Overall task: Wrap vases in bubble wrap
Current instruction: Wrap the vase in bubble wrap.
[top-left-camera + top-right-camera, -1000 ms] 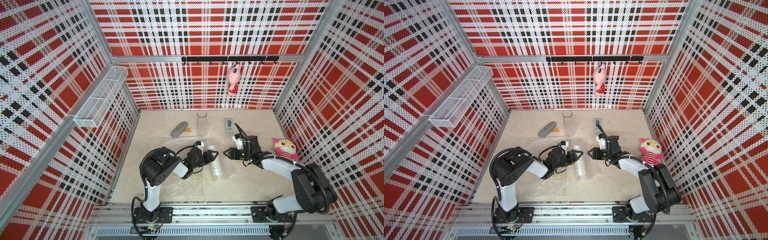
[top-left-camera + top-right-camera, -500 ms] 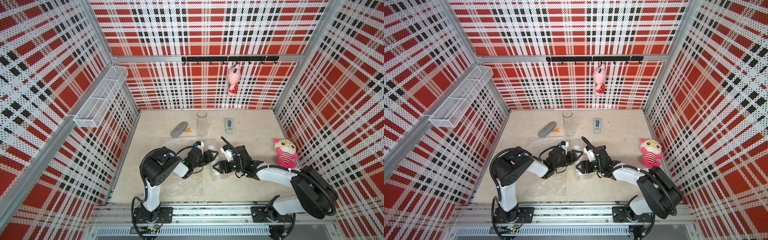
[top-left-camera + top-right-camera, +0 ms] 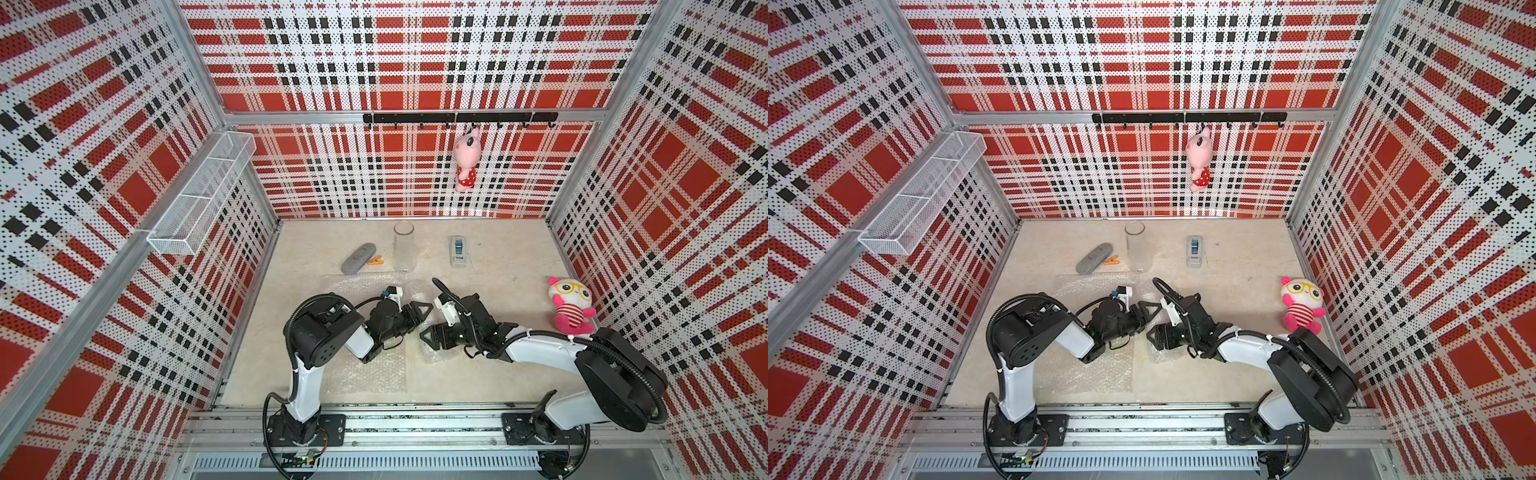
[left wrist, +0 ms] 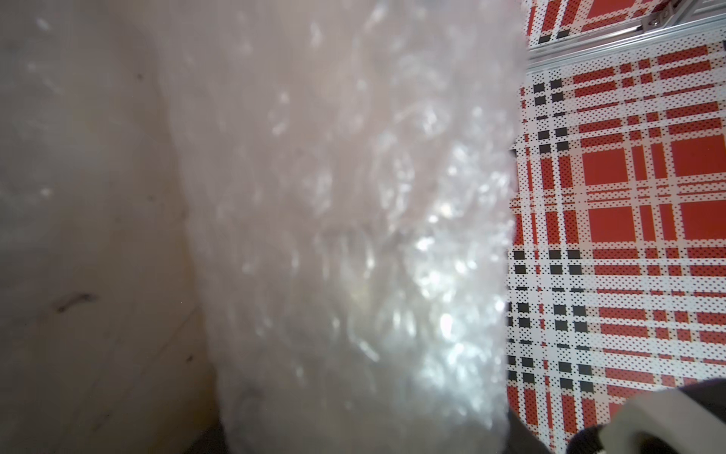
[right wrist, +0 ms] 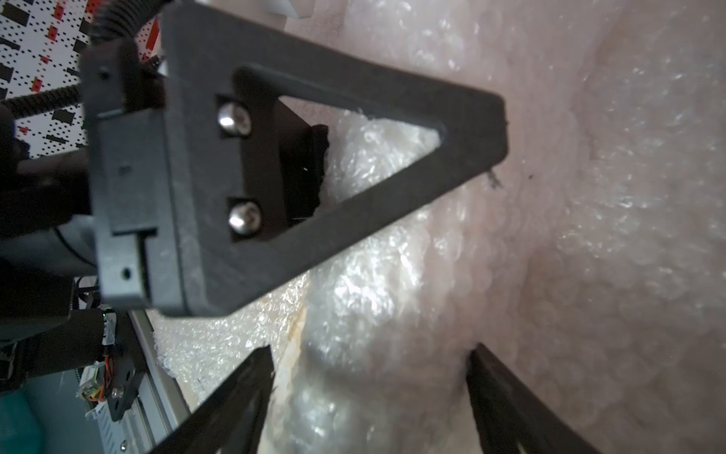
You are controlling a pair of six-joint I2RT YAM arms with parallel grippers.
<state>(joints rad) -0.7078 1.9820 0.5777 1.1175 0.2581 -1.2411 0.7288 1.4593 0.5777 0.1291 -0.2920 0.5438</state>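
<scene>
Right tool [image 5: 369, 353] wide astride bubble wrap bundle [image 5: 373, 275] in left tool [image 3: 423, 312]

Clear, shiny plastic bubble wrap [image 5: 373, 275] (many small glints); smooth glossy glass vase [image 3: 404, 247]; matt black, slightly grainy plastic right end effector [image 5: 371, 351]; matt pale bench [image 3: 498, 270].

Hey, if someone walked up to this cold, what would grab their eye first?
The red plaid walls all round. Mid-table, the left arm and right arm meet over a bubble-wrapped bundle. A pink plush hangs from the back rail, and a second plush sits at the table's right edge.
</scene>
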